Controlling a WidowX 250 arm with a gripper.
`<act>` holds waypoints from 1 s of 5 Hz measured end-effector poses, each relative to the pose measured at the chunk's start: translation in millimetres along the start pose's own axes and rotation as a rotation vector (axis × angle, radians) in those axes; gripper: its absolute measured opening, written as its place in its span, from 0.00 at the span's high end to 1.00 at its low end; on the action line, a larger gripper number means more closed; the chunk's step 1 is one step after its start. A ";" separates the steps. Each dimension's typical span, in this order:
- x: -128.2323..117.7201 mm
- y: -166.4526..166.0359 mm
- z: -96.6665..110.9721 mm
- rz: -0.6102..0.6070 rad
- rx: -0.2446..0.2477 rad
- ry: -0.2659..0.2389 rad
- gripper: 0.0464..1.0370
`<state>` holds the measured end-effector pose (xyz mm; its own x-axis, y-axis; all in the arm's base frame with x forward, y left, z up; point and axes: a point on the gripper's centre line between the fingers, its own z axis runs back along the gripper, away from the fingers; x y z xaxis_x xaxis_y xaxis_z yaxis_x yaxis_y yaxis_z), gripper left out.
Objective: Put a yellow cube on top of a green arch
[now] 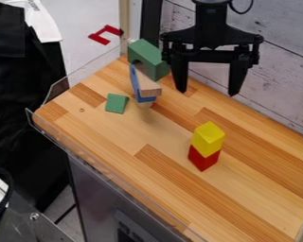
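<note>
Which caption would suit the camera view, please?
Open gripper over a table, beside a yellow cube on a red one and a stacked green arch.

You see the yellow cube [208, 138] at 4 o'clock from your view's centre, squarely atop 1 red block [203, 159], 1 edge toward you. At 12 o'clock, your green arch [152, 60] rests tilted on a wood-and-blue stack [149, 88], its opening downward.

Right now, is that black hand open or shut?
The hand is open: its two fingers hang wide apart with nothing between them.
</note>
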<state>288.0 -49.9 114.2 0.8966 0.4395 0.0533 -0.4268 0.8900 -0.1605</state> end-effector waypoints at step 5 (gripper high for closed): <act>-0.7 -0.8 -41.9 -0.510 0.053 0.176 0.04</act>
<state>292.5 -56.0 73.0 0.9958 -0.0723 -0.0555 0.0661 0.9921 -0.1071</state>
